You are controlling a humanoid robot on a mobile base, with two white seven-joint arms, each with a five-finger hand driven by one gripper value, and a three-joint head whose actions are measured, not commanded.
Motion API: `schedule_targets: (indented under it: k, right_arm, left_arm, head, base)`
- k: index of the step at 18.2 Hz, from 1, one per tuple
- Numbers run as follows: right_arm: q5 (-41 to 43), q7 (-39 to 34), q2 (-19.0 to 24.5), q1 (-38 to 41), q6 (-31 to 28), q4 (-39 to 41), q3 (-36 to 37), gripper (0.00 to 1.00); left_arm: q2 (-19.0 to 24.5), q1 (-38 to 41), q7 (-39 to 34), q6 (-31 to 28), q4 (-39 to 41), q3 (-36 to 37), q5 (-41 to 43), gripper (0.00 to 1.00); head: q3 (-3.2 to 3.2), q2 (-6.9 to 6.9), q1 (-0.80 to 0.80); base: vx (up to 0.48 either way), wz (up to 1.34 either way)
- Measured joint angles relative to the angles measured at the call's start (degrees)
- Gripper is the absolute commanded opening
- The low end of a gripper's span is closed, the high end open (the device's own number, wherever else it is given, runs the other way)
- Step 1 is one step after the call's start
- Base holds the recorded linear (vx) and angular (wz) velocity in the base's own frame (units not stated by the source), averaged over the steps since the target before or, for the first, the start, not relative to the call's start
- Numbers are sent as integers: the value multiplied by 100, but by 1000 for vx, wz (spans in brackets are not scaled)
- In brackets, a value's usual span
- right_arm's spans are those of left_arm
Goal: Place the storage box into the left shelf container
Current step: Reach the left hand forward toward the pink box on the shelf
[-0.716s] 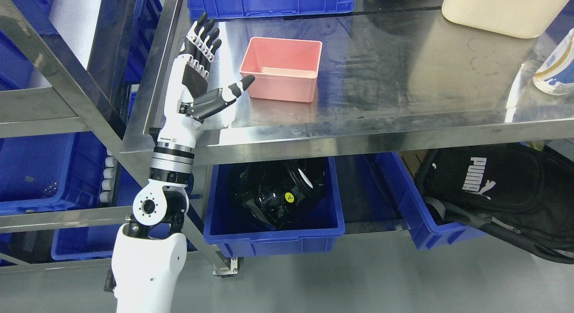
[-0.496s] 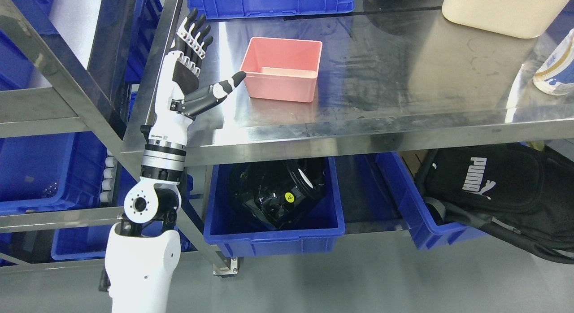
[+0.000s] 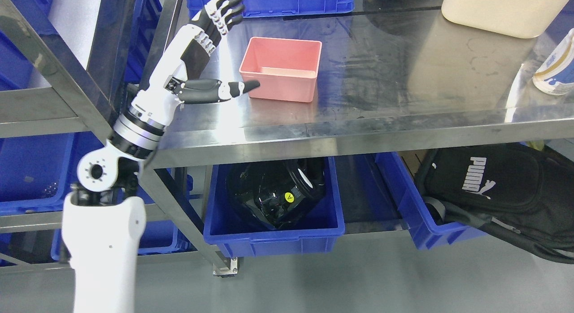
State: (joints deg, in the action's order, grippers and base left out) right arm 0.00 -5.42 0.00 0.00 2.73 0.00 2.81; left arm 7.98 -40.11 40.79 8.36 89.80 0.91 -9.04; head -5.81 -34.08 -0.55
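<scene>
A pink storage box (image 3: 281, 69) stands upright and empty on the steel table top (image 3: 403, 80), left of the middle. My left hand (image 3: 233, 44) is raised just left of the box, open, fingers spread toward the back left corner. Its thumb (image 3: 233, 88) reaches along the front left corner of the box, close to the wall; I cannot tell whether it touches. The hand holds nothing. A blue shelf container (image 3: 36, 169) sits in the rack at the left. My right arm does not show.
A blue crate (image 3: 269, 1) stands behind the pink box. A cream container (image 3: 497, 10) and a white bottle (image 3: 554, 66) are at the right. Under the table are a blue bin (image 3: 273, 228) with a black object and a black bag (image 3: 497, 187).
My left arm has swung so the elbow moved left and up. The hand tilted right toward the box, fingers now reaching further back and the thumb lower along the box's front corner.
</scene>
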Motion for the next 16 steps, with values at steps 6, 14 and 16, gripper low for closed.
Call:
schedule_targets:
  k: [6, 14, 16]
  right_arm:
    - [0, 0, 0, 0, -2, 0, 0, 100]
    - [0, 0, 0, 0, -14, 0, 0, 100]
    - [0, 0, 0, 0, -14, 0, 0, 100]
  left_arm:
    - [815, -808, 1141, -12, -295, 382, 786, 100]
    - [1164, -1837, 1851, -15, -964, 1290, 2116, 99]
    - [1100, -2047, 1944, -18, -1205, 1455, 2393, 98]
  head:
    - [0, 0, 0]
    - [0, 0, 0]
    - [0, 0, 0]
  base:
    - [0, 0]
    - [0, 0]
    - [0, 0]
